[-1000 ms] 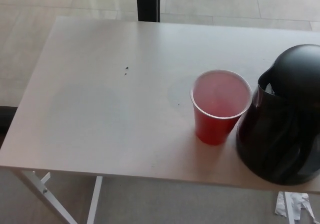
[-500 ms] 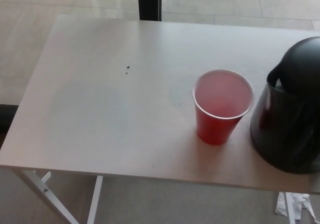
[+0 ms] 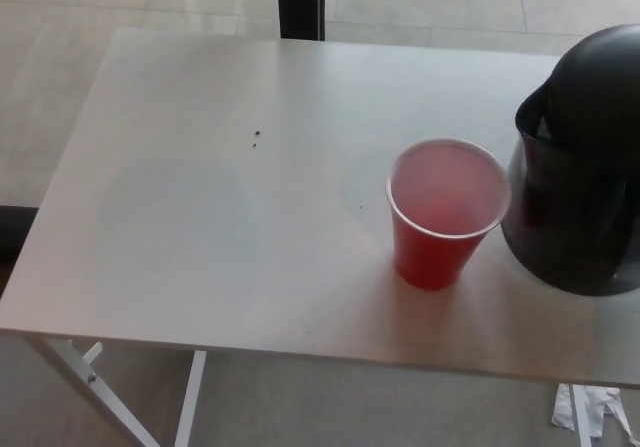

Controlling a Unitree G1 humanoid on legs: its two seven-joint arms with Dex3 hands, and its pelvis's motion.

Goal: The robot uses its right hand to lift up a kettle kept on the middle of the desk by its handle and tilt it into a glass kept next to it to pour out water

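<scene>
Since a second ago the kettle (image 3: 585, 167) sits higher in view, just right of the red cup (image 3: 445, 212) on the desk (image 3: 200, 217); neither hand shows, so finger state can't be told.

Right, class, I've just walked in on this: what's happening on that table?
A black kettle is held up above the right edge of a pale table, partly cut off by the picture, with a red cup just to its left. The cup stands upright. Whether it holds any liquid is hard to tell. No pouring is happening right now. Neither of the robot's hands shows in the head view, so what is gripping the kettle cannot be seen.
</scene>
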